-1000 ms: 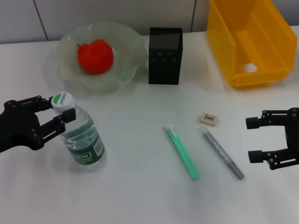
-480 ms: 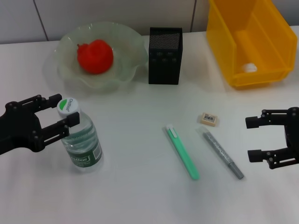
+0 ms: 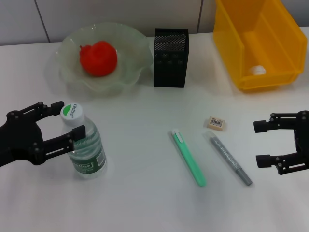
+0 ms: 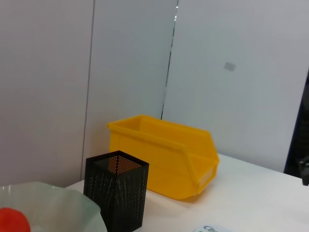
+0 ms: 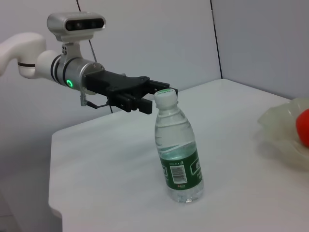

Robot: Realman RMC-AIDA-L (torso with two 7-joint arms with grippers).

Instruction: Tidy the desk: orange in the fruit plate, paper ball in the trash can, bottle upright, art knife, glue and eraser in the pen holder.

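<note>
The left end effector (image 3: 69, 119) straddles the upright bottle (image 3: 85, 144); the right end effector (image 3: 263, 143) hovers open.

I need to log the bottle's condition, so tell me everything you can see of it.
The bottle is clear plastic, mostly full of water, with a green-and-white label low on its body and a white cap topped in green. It stands upright on the white table, in front of the glass bowl. The left claw brackets its neck just under the cap, fingers spread; actual contact is unclear.

The clear plastic water bottle (image 3: 86, 147) carried green lettering on its white cap and label, reading "C'estbon", and the cream-beige eraser (image 3: 216, 122) showed only a barcode.
</note>
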